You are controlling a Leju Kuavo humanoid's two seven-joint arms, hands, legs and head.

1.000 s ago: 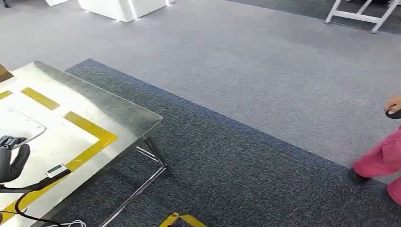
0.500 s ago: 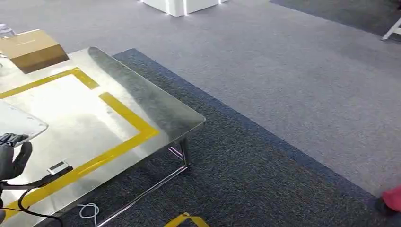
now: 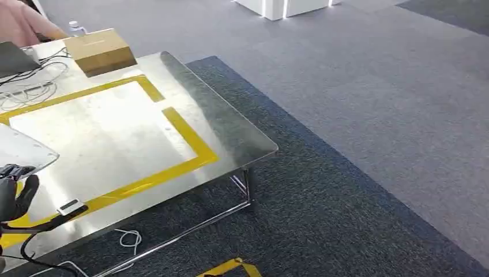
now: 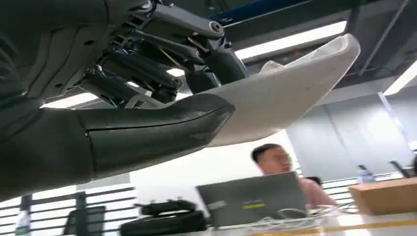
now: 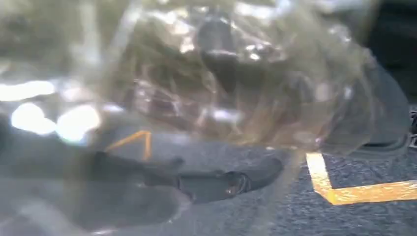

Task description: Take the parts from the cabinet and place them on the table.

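Note:
My left hand [image 3: 14, 195] is at the lower left of the head view, over the near edge of the steel table [image 3: 230, 130]. It grips a white curved plastic part [image 3: 23, 151] that sticks out above the tabletop. In the left wrist view the thumb and fingers of the left hand [image 4: 123, 132] clamp the white part [image 4: 285, 96] from both sides. In the right wrist view, a crinkled clear plastic bag [image 5: 236, 83] with something dark inside hangs close in front of the blurred right hand [image 5: 147, 196], above the carpet.
Yellow tape [image 3: 190, 135] frames a rectangle on the table. A cardboard box [image 3: 99, 51], loose cables [image 3: 29, 86] and a person's hand [image 3: 23, 23] are at its far end. A laptop [image 4: 253, 196] stands before a seated person. A white pedestal [image 3: 282, 7] stands on the carpet beyond.
The camera has swung left, so the table has slid rightward and the box, cables and a person's hand have come in. The pink-clad person has left the right edge. My left hand keeps its hold.

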